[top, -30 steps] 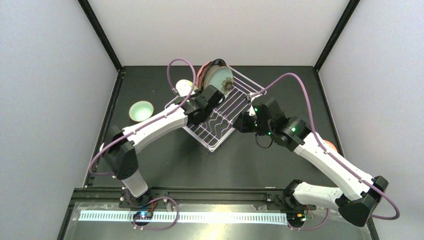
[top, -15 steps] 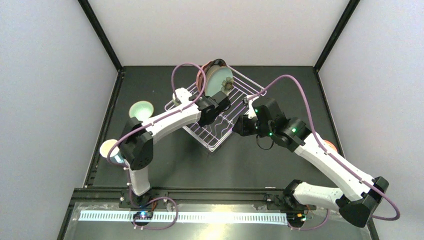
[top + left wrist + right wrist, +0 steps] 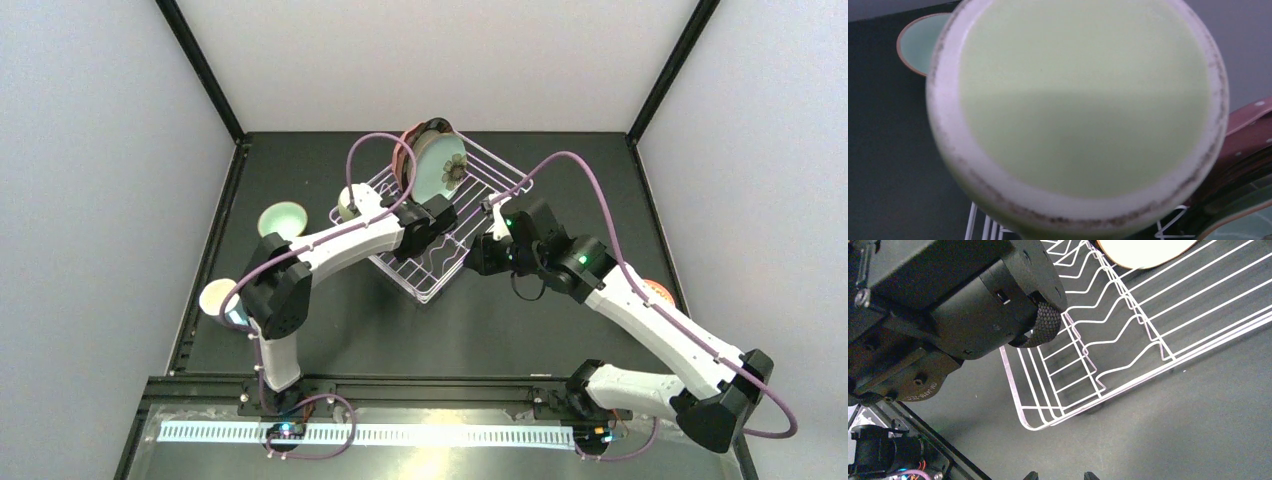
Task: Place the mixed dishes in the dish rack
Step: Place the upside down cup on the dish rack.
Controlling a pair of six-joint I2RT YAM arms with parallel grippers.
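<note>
The cream mug (image 3: 347, 200) hangs at the left corner of the dish rack (image 3: 487, 186), with my left gripper (image 3: 362, 204) shut on it. Its pale base (image 3: 1078, 110) fills the left wrist view and hides the fingers. Three plates stand on edge at the rack's far end: a pink dotted one (image 3: 1250, 127), a dark-rimmed one, and the mint flowered plate (image 3: 440, 164) in front. My right gripper (image 3: 1060, 476) is open and empty, low over the table by the rack's near corner (image 3: 1040, 422). The pale-green bowl (image 3: 282, 219) sits left of the rack.
A light-blue mug (image 3: 217, 298) stands near the table's left edge. A small orange-patterned bowl (image 3: 657, 292) shows partly behind my right forearm. My left wrist housing (image 3: 963, 305) hangs over the rack, close to the right gripper. Black frame posts stand at the far corners.
My left arm folded its elbow back toward its base and carried the cream mug a little nearer and to the left along the rack's left side. The right arm stayed almost still.
</note>
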